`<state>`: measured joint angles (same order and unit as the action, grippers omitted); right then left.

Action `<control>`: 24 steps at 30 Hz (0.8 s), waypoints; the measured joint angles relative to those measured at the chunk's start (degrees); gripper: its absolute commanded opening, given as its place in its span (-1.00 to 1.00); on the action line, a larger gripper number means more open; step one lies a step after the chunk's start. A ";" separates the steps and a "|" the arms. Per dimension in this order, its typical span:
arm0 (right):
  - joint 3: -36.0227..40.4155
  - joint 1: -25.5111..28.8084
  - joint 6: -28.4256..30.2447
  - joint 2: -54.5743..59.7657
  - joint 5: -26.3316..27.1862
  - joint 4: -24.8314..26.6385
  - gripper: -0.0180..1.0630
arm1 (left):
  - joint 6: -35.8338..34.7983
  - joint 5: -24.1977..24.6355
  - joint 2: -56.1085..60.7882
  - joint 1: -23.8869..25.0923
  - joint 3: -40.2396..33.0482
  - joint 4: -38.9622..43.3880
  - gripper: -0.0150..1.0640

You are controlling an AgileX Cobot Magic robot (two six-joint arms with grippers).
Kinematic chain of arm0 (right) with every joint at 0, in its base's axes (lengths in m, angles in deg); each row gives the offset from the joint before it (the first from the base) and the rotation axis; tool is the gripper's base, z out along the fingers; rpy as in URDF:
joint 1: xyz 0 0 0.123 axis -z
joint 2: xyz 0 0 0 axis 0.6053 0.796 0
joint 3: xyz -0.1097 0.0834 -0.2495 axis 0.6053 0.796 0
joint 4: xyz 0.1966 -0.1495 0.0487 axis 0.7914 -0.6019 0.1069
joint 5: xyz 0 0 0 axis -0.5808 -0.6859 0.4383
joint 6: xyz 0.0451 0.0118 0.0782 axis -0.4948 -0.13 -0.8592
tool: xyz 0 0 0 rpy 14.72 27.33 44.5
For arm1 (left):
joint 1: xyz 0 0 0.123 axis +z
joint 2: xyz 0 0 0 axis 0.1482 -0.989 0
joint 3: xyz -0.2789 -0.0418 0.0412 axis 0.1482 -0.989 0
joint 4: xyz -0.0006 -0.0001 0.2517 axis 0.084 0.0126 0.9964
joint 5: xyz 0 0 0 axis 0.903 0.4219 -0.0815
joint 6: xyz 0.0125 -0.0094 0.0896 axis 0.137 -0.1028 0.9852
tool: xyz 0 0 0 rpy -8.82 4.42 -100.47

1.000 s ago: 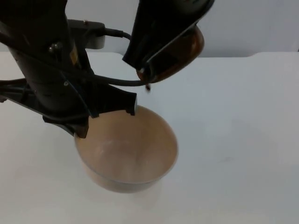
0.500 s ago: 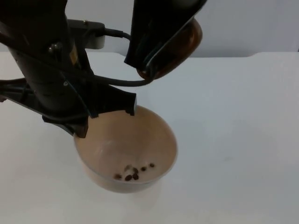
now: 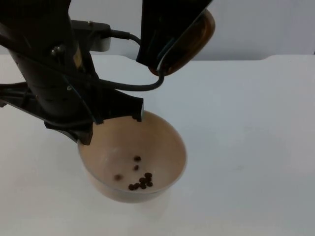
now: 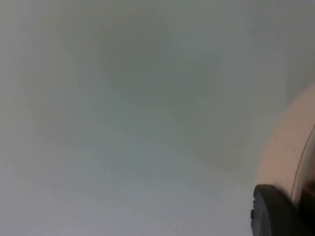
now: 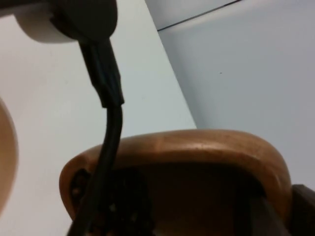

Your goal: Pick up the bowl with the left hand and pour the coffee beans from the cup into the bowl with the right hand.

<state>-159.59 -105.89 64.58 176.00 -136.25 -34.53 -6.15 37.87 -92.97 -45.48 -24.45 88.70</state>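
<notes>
Top view: left gripper (image 3: 113,115) clamps bowl (image 3: 133,162) by its left rim, held off table (image 3: 246,147), few beans (image 3: 140,181) inside; right gripper (image 3: 165,49) holds tilted cup (image 3: 194,42) above. Left wrist: bowl wall (image 4: 285,147) beside fingertip (image 4: 273,214). Right wrist: cup rim (image 5: 187,147) gripped; both look rigid, light, prob smooth, so rim/side grips suit.

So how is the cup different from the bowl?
The cup is dark glossy brown; the bowl is pale tan. The cup is tipped on its side above the bowl's far rim, while the bowl sits mouth-up. The bowl looks much wider than the cup. Coffee beans lie in the bowl. Both are held: the cup by the right gripper, the bowl's rim by the left gripper.
</notes>
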 measured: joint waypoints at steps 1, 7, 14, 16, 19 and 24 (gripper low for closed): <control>0.00 0.00 0.00 0.00 0.00 0.00 -0.96 | 0.00 0.00 0.00 0.00 0.00 0.00 -0.98; 0.00 -0.37 0.49 0.00 -0.44 -1.80 -0.96 | -0.11 -0.14 0.00 0.00 0.00 0.00 -0.98; 0.00 -0.59 0.85 0.00 -0.81 -2.76 -0.96 | -0.11 -0.14 0.00 0.00 0.00 0.00 -0.98; 0.00 -0.59 1.08 0.00 -0.81 -3.20 -0.96 | -0.11 -0.14 0.00 0.00 0.00 0.00 -0.98; 0.00 -0.67 1.08 0.00 -0.81 -3.98 -0.96 | -0.11 -0.14 0.00 0.00 0.00 0.00 -0.98; 0.00 -0.80 1.21 0.00 -0.94 -4.72 -0.96 | -0.11 -0.14 0.00 0.00 0.00 0.00 -0.98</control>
<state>-159.59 -106.69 65.79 176.00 -137.19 -39.26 -6.25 37.73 -92.97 -45.48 -24.45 88.70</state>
